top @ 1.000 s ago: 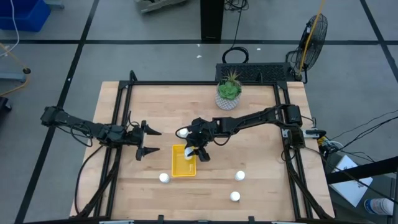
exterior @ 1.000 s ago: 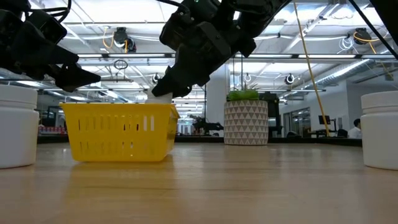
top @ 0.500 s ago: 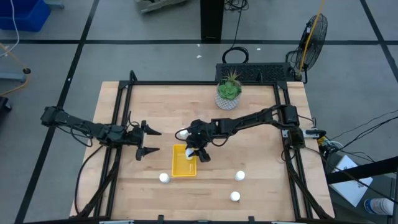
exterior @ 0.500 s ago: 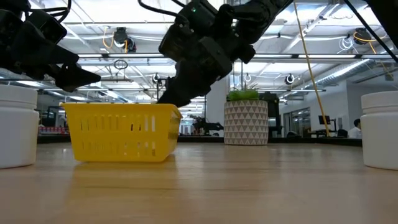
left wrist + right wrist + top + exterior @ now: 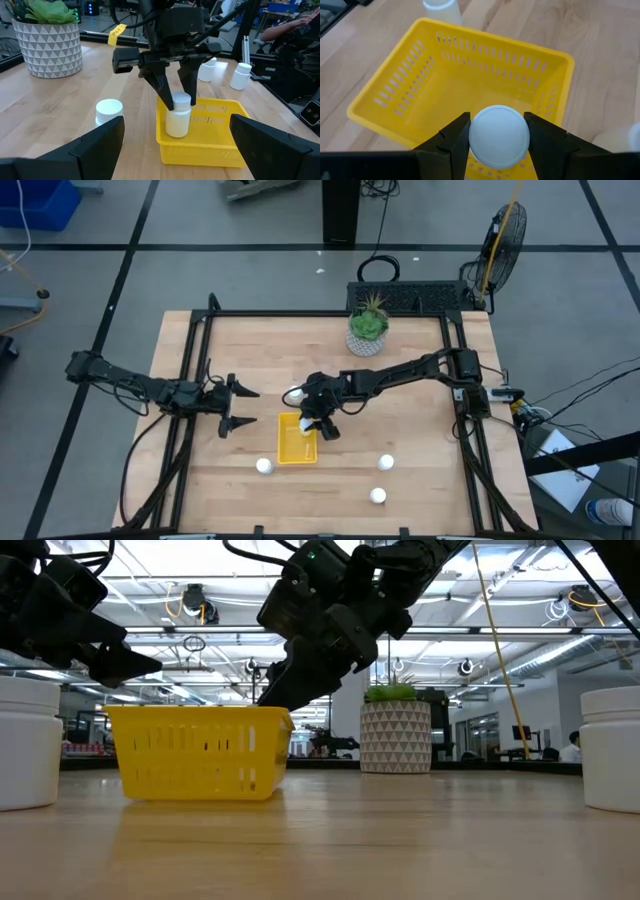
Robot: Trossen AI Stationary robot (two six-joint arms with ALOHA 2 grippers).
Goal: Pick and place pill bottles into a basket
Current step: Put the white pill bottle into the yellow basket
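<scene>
Lowering bottle 1 [image 5: 178, 115] into the yellow basket [image 5: 200, 145], the right gripper [image 5: 176, 100] clamps its cap; not released. 4 bottles remain on the table [image 5: 420, 470]. Left gripper [image 5: 233, 407] waits, spread wide.

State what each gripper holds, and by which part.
The right gripper holds a pill bottle by its cap, fingers on opposite sides, inside the basket. The left gripper is open and holds nothing.

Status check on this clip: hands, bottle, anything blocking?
Right hand shut on pill bottle, inside the yellow basket. Left hand open, parked left of basket. Four bottles loose on table, none blocking.
</scene>
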